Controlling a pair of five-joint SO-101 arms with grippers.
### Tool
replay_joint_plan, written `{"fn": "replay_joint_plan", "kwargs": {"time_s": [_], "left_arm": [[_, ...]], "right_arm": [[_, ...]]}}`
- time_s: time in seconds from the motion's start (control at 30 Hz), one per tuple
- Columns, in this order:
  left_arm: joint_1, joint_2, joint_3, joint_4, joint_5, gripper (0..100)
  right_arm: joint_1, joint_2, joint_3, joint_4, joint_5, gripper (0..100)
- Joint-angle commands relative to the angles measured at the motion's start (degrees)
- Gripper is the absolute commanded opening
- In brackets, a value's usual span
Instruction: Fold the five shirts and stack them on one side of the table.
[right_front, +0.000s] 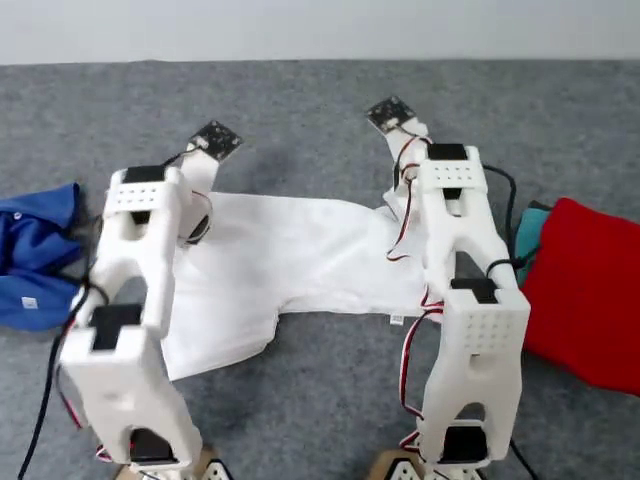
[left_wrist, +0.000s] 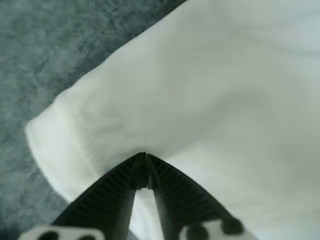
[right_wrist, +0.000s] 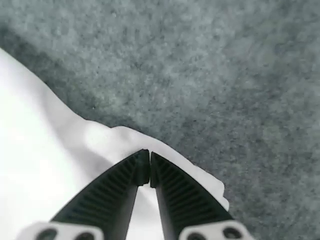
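A white shirt (right_front: 290, 265) lies spread on the grey table between the two arms, partly folded, one sleeve toward the front left. My left gripper (left_wrist: 146, 162) is shut on the white shirt (left_wrist: 200, 100) near its collar, with cloth bunched at the tips. My right gripper (right_wrist: 146, 159) is shut on the white shirt (right_wrist: 45, 165) at a corner of its edge, over grey carpet. In the high view the left arm (right_front: 150, 230) stands over the shirt's left edge and the right arm (right_front: 455, 215) over its right edge.
A crumpled blue shirt (right_front: 35, 255) lies at the table's left edge. A folded red shirt (right_front: 585, 290) rests on a teal one (right_front: 528, 235) at the right edge. The grey carpet (right_front: 300, 120) extends behind the arms.
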Motion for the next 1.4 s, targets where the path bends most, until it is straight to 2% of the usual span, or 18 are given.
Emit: {"fn": "replay_joint_plan", "kwargs": {"time_s": [0.0,0.23,0.47,0.73,1.1,1.17,1.27,1.37], "left_arm": [[-0.97,8.09,-11.47,6.15,0.88,1],[-4.22,20.31,-29.58,20.92,0.7,1],[-6.51,21.71,-31.69,26.02,-1.32,0],[-3.52,10.55,-31.52,28.13,-1.05,0],[-0.09,-4.04,-30.81,32.09,-0.7,0],[-0.35,-6.33,-29.05,32.09,0.7,0],[-1.41,-10.9,-24.22,32.09,2.11,0],[-4.04,-16.88,-19.74,31.82,3.6,0]], "right_arm": [[2.24,-0.22,-3.16,-0.75,-0.7,0.9],[7.34,0.66,-3.16,-0.75,-0.7,0.9],[10.51,0.4,-3.6,-0.31,-0.7,0.9],[6.64,0.4,-15.38,9.45,-0.79,0.9],[-3.56,0.75,-35.43,36.35,-0.88,1.1],[-4.97,0.66,-35.25,39.87,-1.14,0.9],[-4.44,-1.54,-29.71,39.6,-6.15,1.1],[-4.44,-3.47,-20.92,39.52,-6.24,1.2]]}}
